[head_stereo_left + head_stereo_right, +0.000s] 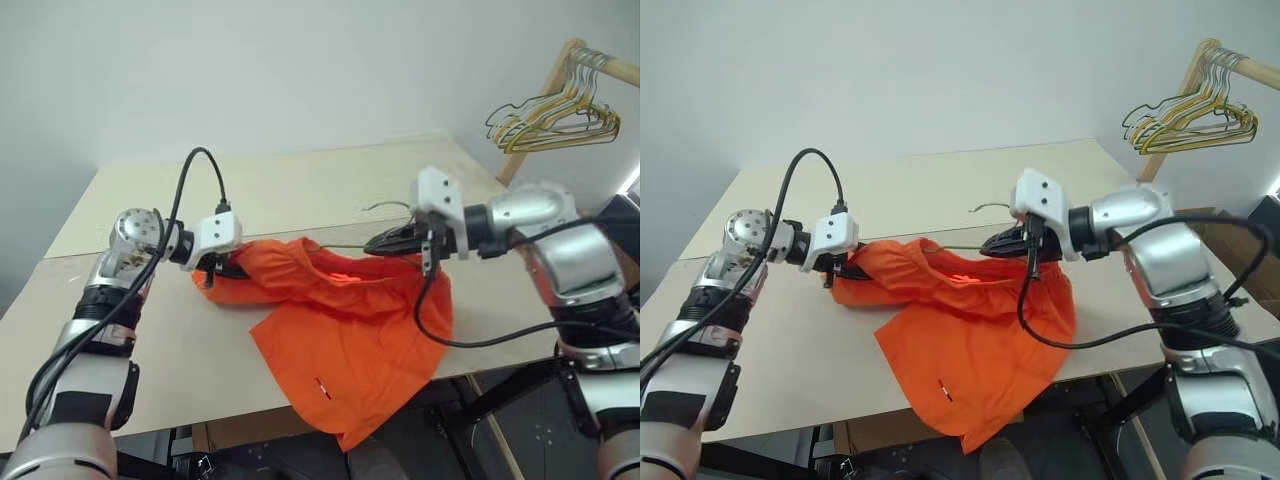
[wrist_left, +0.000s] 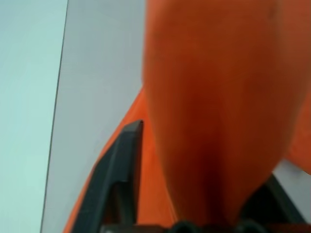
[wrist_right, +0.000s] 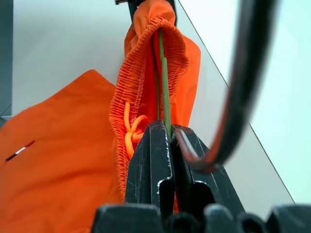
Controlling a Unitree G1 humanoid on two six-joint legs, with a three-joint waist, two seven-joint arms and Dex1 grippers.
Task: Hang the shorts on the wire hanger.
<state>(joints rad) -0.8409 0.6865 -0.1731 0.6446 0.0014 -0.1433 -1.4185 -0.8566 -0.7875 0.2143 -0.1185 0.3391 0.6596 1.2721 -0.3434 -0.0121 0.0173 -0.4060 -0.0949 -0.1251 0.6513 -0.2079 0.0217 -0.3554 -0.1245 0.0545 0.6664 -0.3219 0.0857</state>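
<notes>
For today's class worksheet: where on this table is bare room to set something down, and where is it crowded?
Free: the far table strip between the shorts and the wall, and the near-left corner beside the left gripper. Crowded: the middle to near-right edge, with shorts, wire hanger and right gripper.

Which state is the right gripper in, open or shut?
Shut. In the right wrist view the two black fingers press together, pinching the thin wire hanger that runs up inside the waistband of the orange shorts.

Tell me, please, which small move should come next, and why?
Probably the left tool should draw the shorts further along the wire hanger. The right tool is shut on the wire, which already runs inside the waistband, while most of the fabric lies on the table.
</notes>
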